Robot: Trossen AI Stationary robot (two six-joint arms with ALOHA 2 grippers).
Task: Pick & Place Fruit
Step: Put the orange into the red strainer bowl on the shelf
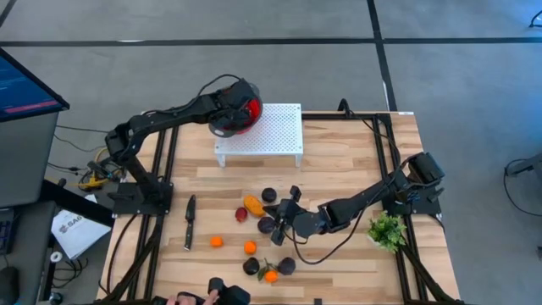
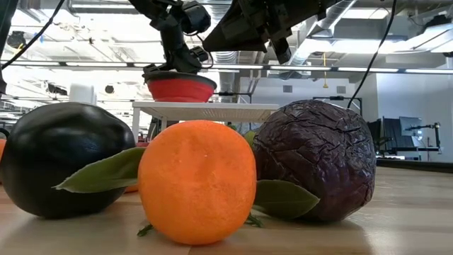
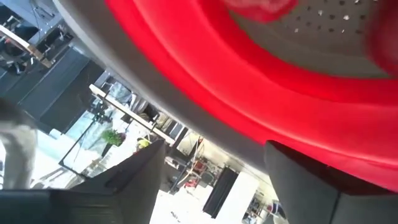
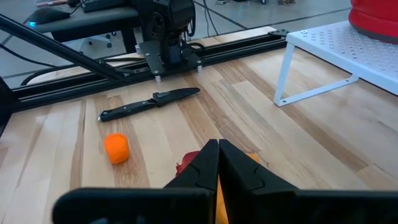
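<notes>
The fruit lies loose on the wooden table: an oblong orange-yellow piece (image 1: 252, 204), a red one (image 1: 241, 214), dark round ones (image 1: 268, 195) and small orange balls (image 1: 250, 247). My left gripper (image 3: 211, 162) is open at the rim of the red bowl (image 1: 252, 110), which stands on a white perforated stand (image 1: 275, 131). A red piece (image 3: 261, 6) shows inside the bowl. My right gripper (image 4: 217, 155) is shut with nothing in it. It hangs well above the table just short of the red fruit (image 4: 185, 163) and the orange-yellow piece (image 4: 254, 159). My left gripper stands open at the red bowl's grey rim (image 3: 205, 134), its fingers (image 3: 298, 180) close against the bowl's wall. Whether a finger touches the bowl, I cannot tell.
A black knife (image 1: 189, 222) lies at the left of the fruit, and a green leafy sprig (image 1: 388, 230) lies near the right arm's base. In the low view a black fruit (image 2: 64, 159), an orange ball (image 2: 197, 180) and a purple fruit (image 2: 315, 159) sit at the near edge.
</notes>
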